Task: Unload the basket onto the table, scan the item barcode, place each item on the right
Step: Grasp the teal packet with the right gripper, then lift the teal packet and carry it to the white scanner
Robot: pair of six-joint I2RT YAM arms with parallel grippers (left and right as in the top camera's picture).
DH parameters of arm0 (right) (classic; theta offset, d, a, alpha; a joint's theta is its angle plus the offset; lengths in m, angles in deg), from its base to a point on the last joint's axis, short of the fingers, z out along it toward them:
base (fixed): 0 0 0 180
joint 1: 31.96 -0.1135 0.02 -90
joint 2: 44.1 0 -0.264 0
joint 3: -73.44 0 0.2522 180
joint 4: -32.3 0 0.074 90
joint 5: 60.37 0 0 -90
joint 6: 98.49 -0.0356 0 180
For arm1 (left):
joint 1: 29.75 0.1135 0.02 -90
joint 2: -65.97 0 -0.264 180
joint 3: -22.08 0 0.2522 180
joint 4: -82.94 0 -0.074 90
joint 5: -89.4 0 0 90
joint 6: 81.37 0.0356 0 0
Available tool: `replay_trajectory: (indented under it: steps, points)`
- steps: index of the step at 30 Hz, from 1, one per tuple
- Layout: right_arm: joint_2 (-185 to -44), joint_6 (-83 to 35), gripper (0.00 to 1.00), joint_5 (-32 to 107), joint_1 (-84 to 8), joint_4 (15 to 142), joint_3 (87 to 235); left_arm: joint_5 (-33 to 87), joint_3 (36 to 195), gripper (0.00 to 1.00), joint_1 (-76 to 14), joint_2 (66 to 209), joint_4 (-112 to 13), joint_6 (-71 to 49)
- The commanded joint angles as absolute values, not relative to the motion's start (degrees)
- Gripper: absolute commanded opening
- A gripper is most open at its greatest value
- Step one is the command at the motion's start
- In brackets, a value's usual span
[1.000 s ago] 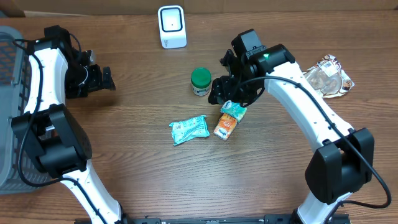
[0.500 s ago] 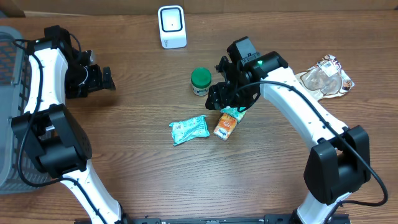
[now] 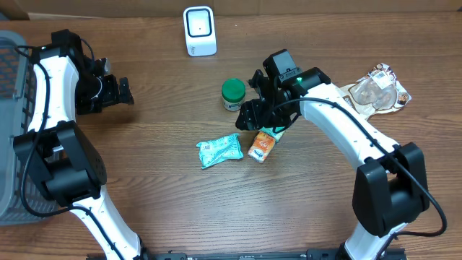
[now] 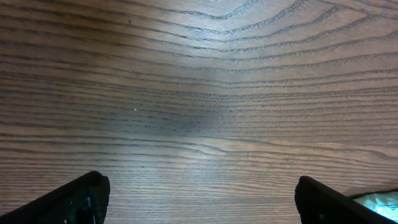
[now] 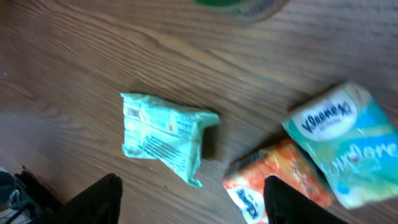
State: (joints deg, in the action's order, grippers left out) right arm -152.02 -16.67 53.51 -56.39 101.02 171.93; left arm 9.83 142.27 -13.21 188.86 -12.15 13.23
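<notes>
Reach-to-pick step: my right gripper [image 5: 193, 190] hangs wide, empty, near the Kleenex pack [image 5: 345, 146] (touching an orange packet [image 5: 273, 177]). Next, I judge: shift over the separate mint-green packet, descend, close. Left gripper [image 4: 199, 199] wide, idle.

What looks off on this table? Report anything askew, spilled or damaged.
Nothing spilled. The crumpled mint-green packet has one corner folded over, and the teal tissue pack lies slanted, overlapping the orange pack. A crinkled clear wrapper sits apart on the far right.
</notes>
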Motion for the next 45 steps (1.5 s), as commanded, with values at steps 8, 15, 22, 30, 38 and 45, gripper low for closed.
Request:
replay_trajectory:
  steps: [8,15,22,30,38,45]
  points:
    - [-159.8,-18.5,0.68,58.3,-58.5,99.3,171.5,9.9,142.8,1.00,-13.3,188.1,-12.2,13.3]
    - [-163.5,-24.2,0.59,59.1,-61.3,98.9,171.5,9.9,142.8,0.99,-13.3,188.1,-12.2,13.3]
    - [-164.7,-32.5,0.43,59.4,-62.7,94.6,167.8,9.9,142.8,1.00,-13.3,188.1,-12.2,13.3]
    - [-164.7,-36.7,0.23,61.9,-63.8,91.1,166.6,9.9,142.8,1.00,-13.3,188.1,-12.2,13.3]
    - [-164.2,-35.7,0.04,62.0,-63.8,90.5,166.4,9.9,142.8,1.00,-13.3,188.1,-12.2,13.3]
    - [-153.6,-33.4,0.04,62.4,-62.5,91.4,167.1,9.9,142.8,0.99,-13.3,188.1,-12.2,13.3]
